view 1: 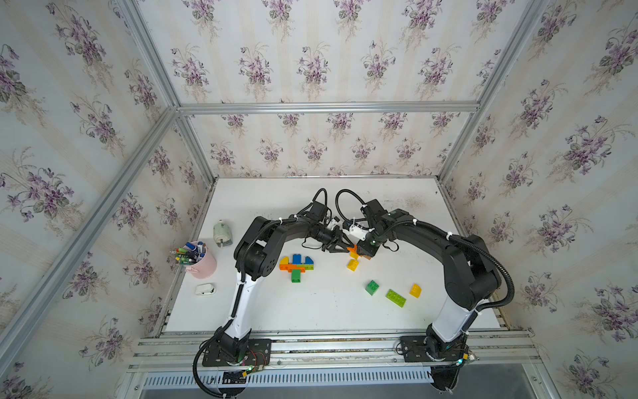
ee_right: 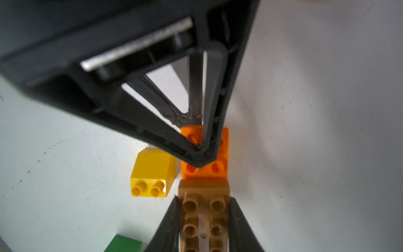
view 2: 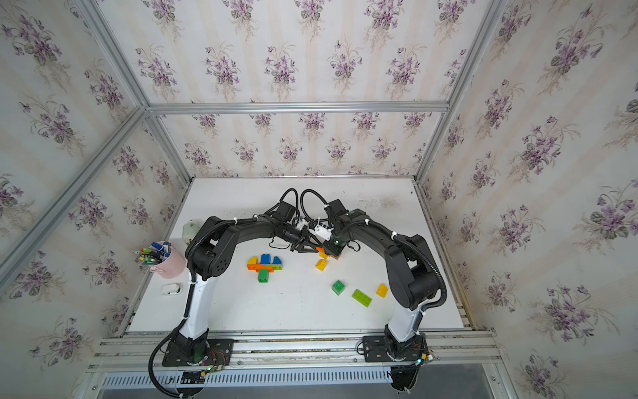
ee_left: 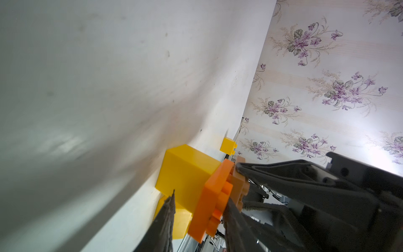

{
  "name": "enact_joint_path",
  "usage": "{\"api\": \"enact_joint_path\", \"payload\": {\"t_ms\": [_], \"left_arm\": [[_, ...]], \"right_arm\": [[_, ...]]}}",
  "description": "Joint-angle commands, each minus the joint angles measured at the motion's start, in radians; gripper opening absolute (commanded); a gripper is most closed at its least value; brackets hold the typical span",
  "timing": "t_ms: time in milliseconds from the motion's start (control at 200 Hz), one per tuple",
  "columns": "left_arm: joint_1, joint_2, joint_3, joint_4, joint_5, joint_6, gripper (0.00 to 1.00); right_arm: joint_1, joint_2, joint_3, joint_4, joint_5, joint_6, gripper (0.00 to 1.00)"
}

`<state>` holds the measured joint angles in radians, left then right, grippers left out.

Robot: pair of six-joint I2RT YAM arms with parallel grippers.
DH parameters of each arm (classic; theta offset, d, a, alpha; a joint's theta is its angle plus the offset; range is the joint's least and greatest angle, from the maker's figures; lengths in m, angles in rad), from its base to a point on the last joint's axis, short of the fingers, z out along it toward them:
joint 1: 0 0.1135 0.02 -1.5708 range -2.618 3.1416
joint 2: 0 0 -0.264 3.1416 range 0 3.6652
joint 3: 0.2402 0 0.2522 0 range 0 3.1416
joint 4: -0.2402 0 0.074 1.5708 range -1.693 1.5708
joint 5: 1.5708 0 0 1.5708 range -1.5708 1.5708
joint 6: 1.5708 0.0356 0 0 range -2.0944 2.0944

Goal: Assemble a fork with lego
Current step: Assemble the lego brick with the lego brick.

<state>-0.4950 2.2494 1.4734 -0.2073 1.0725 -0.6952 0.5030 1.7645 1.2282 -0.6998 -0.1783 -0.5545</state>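
Right wrist view: brown brick (ee_right: 204,220) is clamped between the right gripper (ee_right: 204,227) jaws by its two long side walls, studs toward the camera. An orange brick (ee_right: 205,152) sits flush on its free end, just past the jaw tips. The left gripper (ee_right: 201,152) lies over the orange brick's studs, tips clearly apart; I cannot tell if it is squeezing or only resting. A yellow brick (ee_right: 152,172) lies just beside the orange one, outside both jaws.

Left wrist view: orange brick (ee_left: 214,196) sits between the left fingers (ee_left: 165,220) (one finger looks clear of it).

In a top view, the half-built fork (view 1: 297,265) lies on the table (view 1: 276,311), well apart from both grippers; loose green (view 1: 372,287), lime (view 1: 396,297) and yellow (view 1: 415,290) bricks are nearer the right arm's base.

Handling, my read: light, rigid, smooth plastic, so it'll slip if pinched on studs or rounded corners. Grip flat opposing walls and push square along the stud axis.
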Motion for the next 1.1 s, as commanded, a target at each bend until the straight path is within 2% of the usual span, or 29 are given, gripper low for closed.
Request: {"api": "enact_joint_path", "payload": {"t_ms": [0,659,1094], "left_arm": [[0.004,-0.001,0.009,-0.045,-0.059,0.023,0.38],[0.006,-0.008,0.002,-0.039,-0.051,0.025,0.39],[0.019,-0.067,-0.021,0.013,-0.004,0.011,0.53]], "right_arm": [[0.000,0.000,-0.006,-0.098,0.007,-0.027,0.23],[0.005,0.087,0.019,-0.117,0.046,-0.001,0.24],[0.008,0.054,0.072,-0.072,0.000,-0.049,0.23]]}}
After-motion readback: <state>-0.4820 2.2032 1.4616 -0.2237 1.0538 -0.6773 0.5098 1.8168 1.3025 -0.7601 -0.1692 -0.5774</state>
